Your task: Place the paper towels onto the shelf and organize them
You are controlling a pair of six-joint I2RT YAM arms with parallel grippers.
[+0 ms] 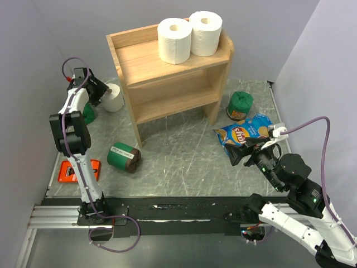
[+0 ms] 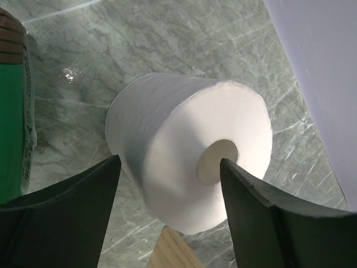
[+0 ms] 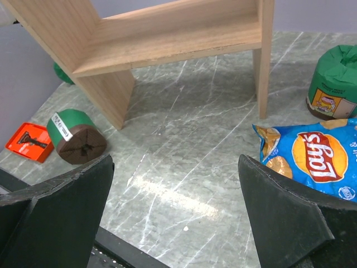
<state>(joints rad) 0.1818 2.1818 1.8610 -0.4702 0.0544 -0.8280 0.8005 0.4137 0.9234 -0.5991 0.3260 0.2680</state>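
Top view: a roll (image 1: 174, 40) and a second roll (image 1: 205, 33) sit on the shelf (image 1: 142, 58). A third roll (image 1: 115, 99) is on the table (image 1: 178, 162), just ahead of the left gripper (image 1: 101, 92).
Left wrist: the jaws are apart, with the third roll just beyond the fingertips (image 2: 106, 173), ungripped.
Right wrist: the right gripper (image 3: 175, 162) is spread wide and empty, with the shelf ahead.

I take this for a robotics lab cell: plain walls (image 1: 28, 84) box in my marble-look bench (image 1: 184, 167), arms (image 1: 70, 134) bolted to a metal rail (image 1: 56, 215) at six o'clock.
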